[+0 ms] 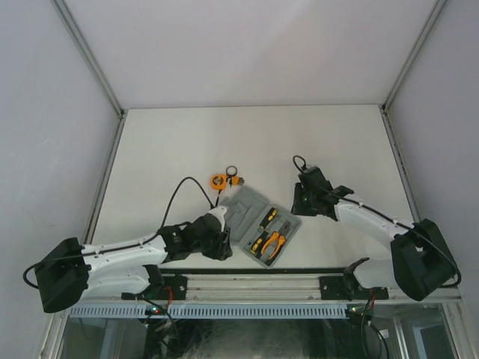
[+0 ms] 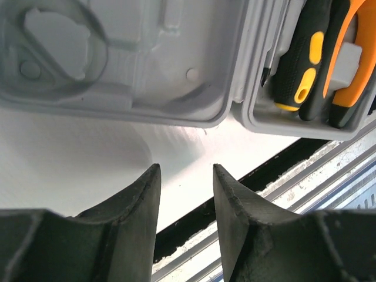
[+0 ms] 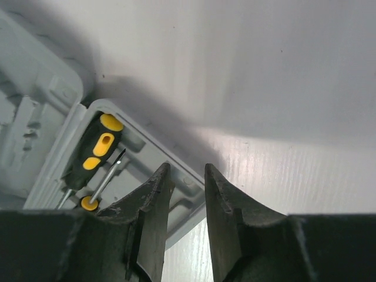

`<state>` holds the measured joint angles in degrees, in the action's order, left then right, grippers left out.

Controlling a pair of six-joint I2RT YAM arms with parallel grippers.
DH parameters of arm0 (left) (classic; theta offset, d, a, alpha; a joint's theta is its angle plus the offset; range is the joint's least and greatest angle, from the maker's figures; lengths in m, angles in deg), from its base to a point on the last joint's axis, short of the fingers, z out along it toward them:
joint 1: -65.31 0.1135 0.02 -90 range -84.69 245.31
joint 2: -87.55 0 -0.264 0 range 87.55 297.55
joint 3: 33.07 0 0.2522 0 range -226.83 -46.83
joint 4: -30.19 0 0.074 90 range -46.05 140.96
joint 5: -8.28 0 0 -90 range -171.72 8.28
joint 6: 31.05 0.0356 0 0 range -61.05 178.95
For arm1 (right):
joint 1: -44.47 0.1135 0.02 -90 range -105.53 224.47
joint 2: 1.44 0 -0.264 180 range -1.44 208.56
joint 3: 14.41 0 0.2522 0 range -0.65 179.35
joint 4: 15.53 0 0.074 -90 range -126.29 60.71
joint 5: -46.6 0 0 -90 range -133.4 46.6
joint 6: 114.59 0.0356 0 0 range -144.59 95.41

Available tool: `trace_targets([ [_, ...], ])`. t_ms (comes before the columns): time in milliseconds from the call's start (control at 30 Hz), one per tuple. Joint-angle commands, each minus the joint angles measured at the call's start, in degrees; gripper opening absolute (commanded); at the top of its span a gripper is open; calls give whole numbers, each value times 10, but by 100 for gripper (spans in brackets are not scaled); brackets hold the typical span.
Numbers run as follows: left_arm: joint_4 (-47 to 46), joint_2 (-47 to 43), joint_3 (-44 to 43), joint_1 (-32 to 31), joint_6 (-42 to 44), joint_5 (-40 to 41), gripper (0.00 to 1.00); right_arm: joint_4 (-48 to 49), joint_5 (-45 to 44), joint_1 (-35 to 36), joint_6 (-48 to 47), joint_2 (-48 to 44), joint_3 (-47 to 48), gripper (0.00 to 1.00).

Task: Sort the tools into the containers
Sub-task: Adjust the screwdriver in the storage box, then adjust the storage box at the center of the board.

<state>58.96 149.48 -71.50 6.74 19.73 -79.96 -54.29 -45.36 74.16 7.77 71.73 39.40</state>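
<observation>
1. The table (image 1: 172, 142) carries everything; the open case (image 1: 243, 211) lies at its near middle, between the two arms
2. The case half toward 4 o'clock holds the pliers (image 1: 275, 243) and both screwdrivers (image 3: 94, 154); the half toward 10 o'clock shows bare recesses, one of them round
3. The left gripper (image 2: 185, 194) hovers over bare table just off the case's 8 o'clock edge, fingers moderately parted with nothing between them
4. The right gripper (image 3: 187, 188) hangs over the case's 2 o'clock corner, fingers narrowly parted, also empty
5. The tape (image 1: 218, 180) lies on the table near the case at 11 o'clock, apart from it
6. The hex set (image 1: 235, 179) sits just beside the tape at its 3 o'clock, with the ring (image 1: 232, 170) at the set's 12 o'clock; whether they touch cannot be told
7. The step in hand looks like turning the open case on the table
</observation>
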Motion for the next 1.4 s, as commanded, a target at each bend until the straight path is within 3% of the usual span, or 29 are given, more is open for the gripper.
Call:
trace_targets([
  [0, -39, -32, 29, 3, -48, -10, 44, 29, 13, -5, -36, 37, 35, 29],
  [367, -43, 51, -7, 40, -49, 9, 42, 32, 48, -4, -28, 57, 20, 26],
  [600, -31, 93, -58, 69, -5, -2, 42, 21, 69, -1, -14, 25, -4, 26],
  [1367, 6, 283, -276, 84, 99, -34, 38, -29, 82, 21, 82, -146, -135, 28],
])
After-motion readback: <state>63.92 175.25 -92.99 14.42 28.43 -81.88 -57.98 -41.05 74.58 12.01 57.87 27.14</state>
